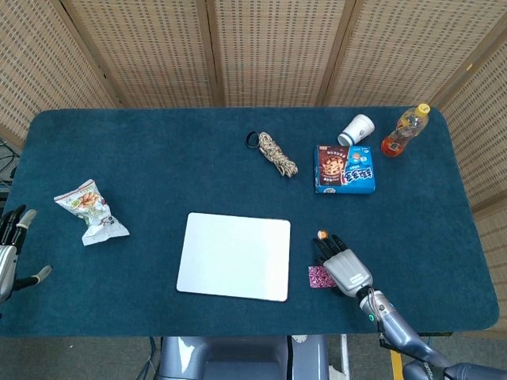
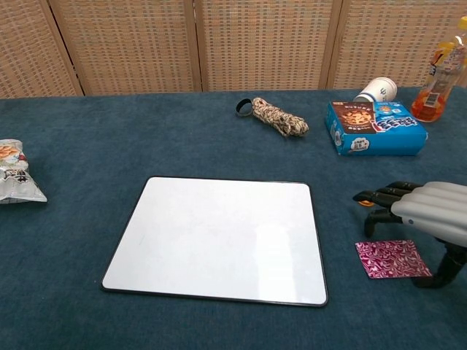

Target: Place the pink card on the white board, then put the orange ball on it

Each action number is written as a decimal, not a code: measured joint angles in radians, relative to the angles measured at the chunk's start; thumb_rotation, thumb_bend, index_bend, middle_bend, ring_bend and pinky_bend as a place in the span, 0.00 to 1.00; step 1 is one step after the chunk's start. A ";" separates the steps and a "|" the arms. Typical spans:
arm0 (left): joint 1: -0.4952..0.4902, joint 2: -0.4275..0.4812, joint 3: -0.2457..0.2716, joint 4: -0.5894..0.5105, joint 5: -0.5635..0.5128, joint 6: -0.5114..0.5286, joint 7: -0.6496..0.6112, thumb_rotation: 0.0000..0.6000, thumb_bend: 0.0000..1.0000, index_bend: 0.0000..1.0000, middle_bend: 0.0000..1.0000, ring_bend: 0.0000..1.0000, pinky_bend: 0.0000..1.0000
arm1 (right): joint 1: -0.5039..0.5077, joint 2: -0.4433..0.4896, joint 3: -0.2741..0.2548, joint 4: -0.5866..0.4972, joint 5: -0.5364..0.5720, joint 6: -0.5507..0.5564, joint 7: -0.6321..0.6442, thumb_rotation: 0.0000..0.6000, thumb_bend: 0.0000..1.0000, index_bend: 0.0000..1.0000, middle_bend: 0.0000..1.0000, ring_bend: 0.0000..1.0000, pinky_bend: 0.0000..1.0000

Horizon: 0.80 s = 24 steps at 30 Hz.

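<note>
Under my right hand (image 2: 427, 210) the fingers (image 1: 328, 245) are spread and reaching forward, holding nothing as far as I can tell, with the thumb hanging down at the card's right edge, though I can't say if it touches. That pink card (image 2: 392, 258) is lying flat on the blue cloth, just right of the white board (image 1: 234, 256) and not on it yet. It looks thin, light and a bit glossy, so my guess is it'll be a pain to lift straight off the felt; I'd go for an edge, probably the near or right side, and pinch it or slide it toward the board rather than pressing down on the middle. The orange ball (image 1: 322, 234) sits just past my fingertips, small and round, so it'll likely roll if I nudge it, and I'd want to close around it from above when its turn comes. Further out, the left hand (image 1: 11, 253) is parked at the left edge of the table (image 1: 158, 158), fingers apart and empty, well away from everything
</note>
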 measured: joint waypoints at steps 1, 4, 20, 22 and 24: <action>0.000 0.000 0.000 0.000 0.000 0.000 0.000 1.00 0.00 0.00 0.00 0.00 0.00 | 0.001 -0.001 0.000 0.001 0.004 -0.002 -0.002 1.00 0.24 0.41 0.00 0.00 0.00; -0.001 0.000 0.000 0.000 -0.001 -0.001 0.000 1.00 0.00 0.00 0.00 0.00 0.00 | 0.004 -0.004 0.000 0.003 0.020 -0.007 -0.009 1.00 0.28 0.49 0.00 0.00 0.00; -0.001 0.000 0.001 -0.001 -0.003 -0.002 0.001 1.00 0.00 0.00 0.00 0.00 0.00 | 0.011 0.004 -0.009 -0.020 0.006 0.008 0.027 1.00 0.34 0.55 0.00 0.00 0.00; 0.000 0.001 0.000 -0.001 -0.003 -0.001 -0.002 1.00 0.00 0.00 0.00 0.00 0.00 | 0.011 0.005 -0.008 -0.025 0.001 0.014 0.037 1.00 0.34 0.55 0.00 0.00 0.00; 0.000 0.002 0.000 -0.001 -0.004 -0.002 -0.003 1.00 0.00 0.00 0.00 0.00 0.00 | 0.012 0.007 -0.005 -0.032 -0.008 0.023 0.050 1.00 0.34 0.55 0.00 0.00 0.00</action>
